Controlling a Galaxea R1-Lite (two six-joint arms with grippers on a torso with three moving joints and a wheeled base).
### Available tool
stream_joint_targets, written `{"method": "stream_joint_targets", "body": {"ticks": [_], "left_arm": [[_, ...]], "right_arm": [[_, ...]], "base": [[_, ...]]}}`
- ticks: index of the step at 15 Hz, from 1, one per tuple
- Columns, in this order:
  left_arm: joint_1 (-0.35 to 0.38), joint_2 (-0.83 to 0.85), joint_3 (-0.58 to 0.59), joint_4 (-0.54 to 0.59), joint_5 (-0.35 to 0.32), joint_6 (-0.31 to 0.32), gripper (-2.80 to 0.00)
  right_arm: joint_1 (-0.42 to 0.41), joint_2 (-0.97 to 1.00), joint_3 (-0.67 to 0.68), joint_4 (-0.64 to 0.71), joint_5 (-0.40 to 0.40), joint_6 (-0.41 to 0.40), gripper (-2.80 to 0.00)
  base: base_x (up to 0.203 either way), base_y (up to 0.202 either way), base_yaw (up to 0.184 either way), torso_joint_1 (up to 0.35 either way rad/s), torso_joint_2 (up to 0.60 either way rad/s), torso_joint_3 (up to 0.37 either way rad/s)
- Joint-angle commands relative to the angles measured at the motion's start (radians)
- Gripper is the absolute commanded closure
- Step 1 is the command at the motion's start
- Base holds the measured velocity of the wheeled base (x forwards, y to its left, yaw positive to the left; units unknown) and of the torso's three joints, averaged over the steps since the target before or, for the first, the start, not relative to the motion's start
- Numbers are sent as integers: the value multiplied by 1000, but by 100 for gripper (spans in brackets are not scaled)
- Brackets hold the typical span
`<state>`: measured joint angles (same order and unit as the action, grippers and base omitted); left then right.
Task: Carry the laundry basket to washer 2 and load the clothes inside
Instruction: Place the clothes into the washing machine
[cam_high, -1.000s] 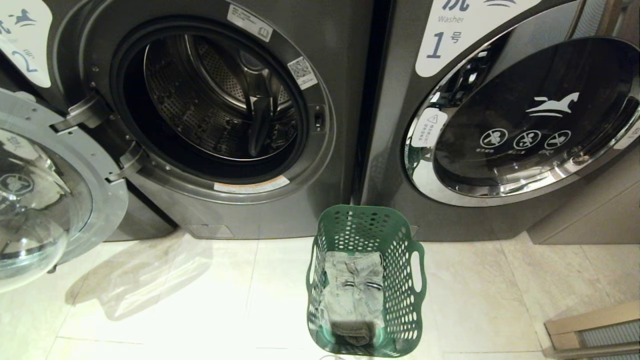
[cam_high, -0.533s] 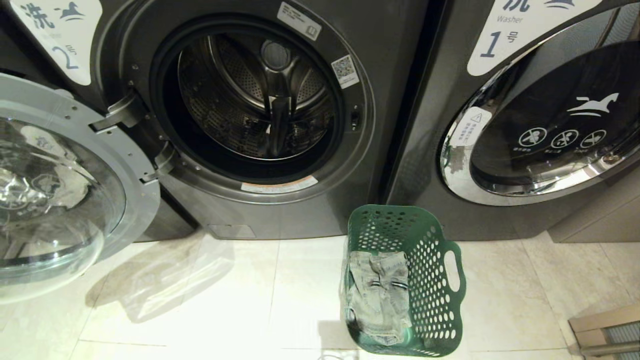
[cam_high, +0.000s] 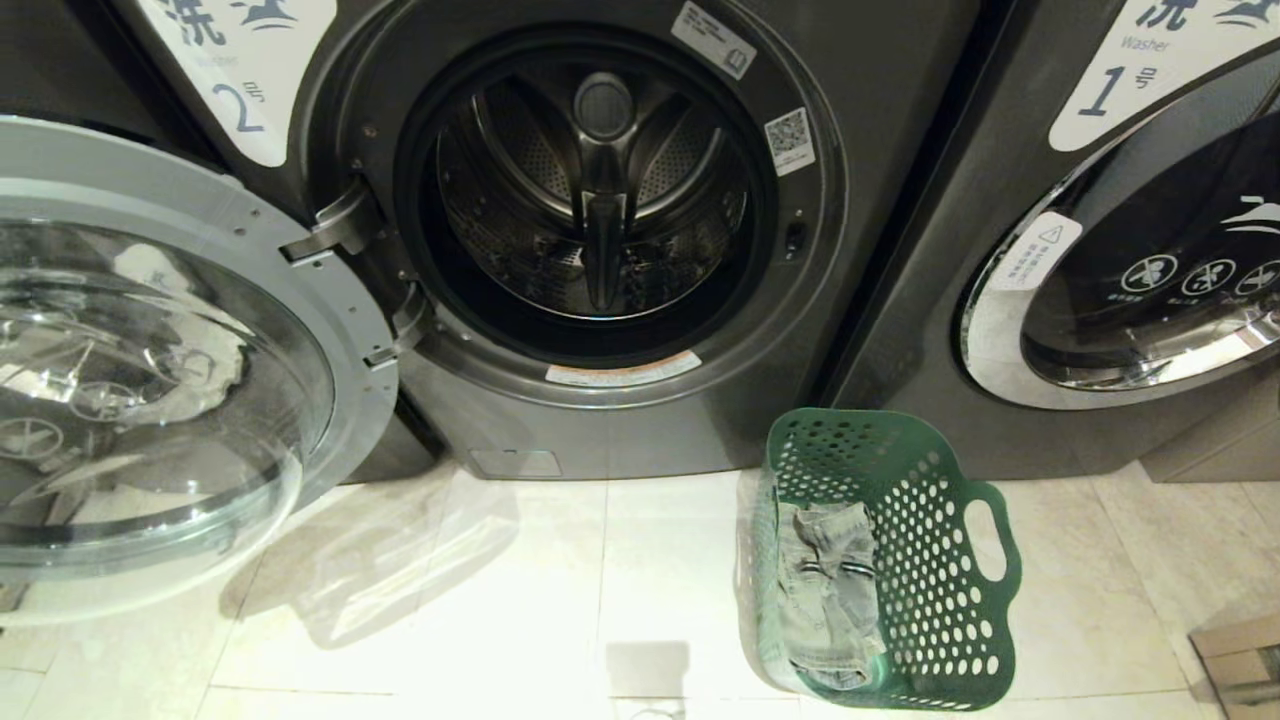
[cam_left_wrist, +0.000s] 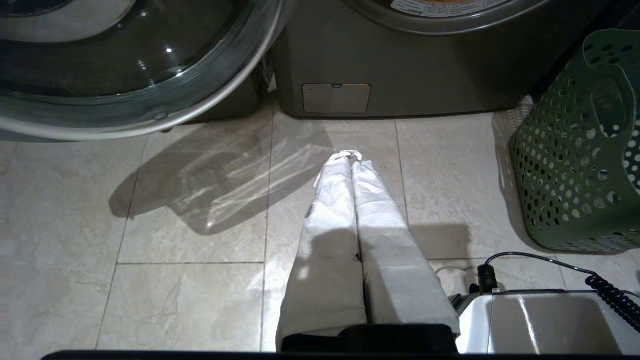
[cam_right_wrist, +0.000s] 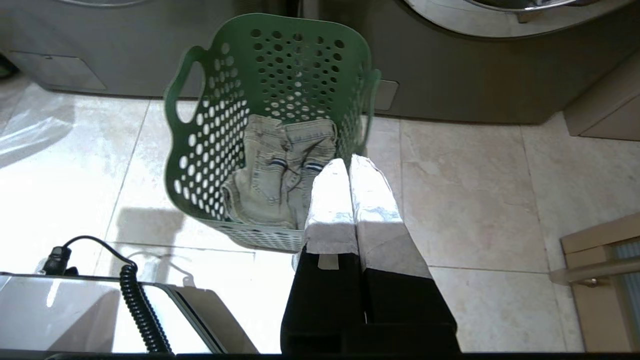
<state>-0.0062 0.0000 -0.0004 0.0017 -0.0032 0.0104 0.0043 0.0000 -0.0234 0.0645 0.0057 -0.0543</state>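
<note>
A green perforated laundry basket (cam_high: 940, 560) stands on the tiled floor between the two machines, with pale denim clothes (cam_high: 825, 590) lying in it. Washer 2 (cam_high: 600, 200) has its drum open and its glass door (cam_high: 150, 370) swung out to the left. In the right wrist view the basket (cam_right_wrist: 240, 100) and the clothes (cam_right_wrist: 272, 175) lie just beyond my right gripper (cam_right_wrist: 348, 159), which is shut and empty. My left gripper (cam_left_wrist: 351, 156) is shut and empty over bare floor, with the basket (cam_left_wrist: 585, 150) off to one side. Neither arm shows in the head view.
Washer 1 (cam_high: 1150, 250) stands to the right with its door closed. A coiled black cable (cam_right_wrist: 135, 295) and part of my base (cam_left_wrist: 540, 320) show low in the wrist views. A wooden piece (cam_high: 1240, 650) sits at the far right of the floor.
The whole head view has shifted: both washers and the basket have slid to the right in the picture, so the camera has moved left. Washer 2's opening now sits near the centre.
</note>
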Motion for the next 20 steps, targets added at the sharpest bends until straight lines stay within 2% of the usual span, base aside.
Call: {"method": "stream_joint_targets", "body": {"ticks": [1, 10, 20], "left_arm": [[0, 2, 0, 0, 0, 0, 0], [0, 2, -1, 1, 0, 3, 0], [0, 2, 0, 0, 2, -6, 0]], "right_arm": [[0, 0, 0, 0, 0, -1, 0], [0, 2, 0, 0, 0, -3, 0], [0, 0, 0, 1, 0, 2, 0]], "base": [[0, 194, -1, 2, 7, 2], [0, 181, -1, 2, 1, 1], [0, 0, 0, 0, 0, 0]]}}
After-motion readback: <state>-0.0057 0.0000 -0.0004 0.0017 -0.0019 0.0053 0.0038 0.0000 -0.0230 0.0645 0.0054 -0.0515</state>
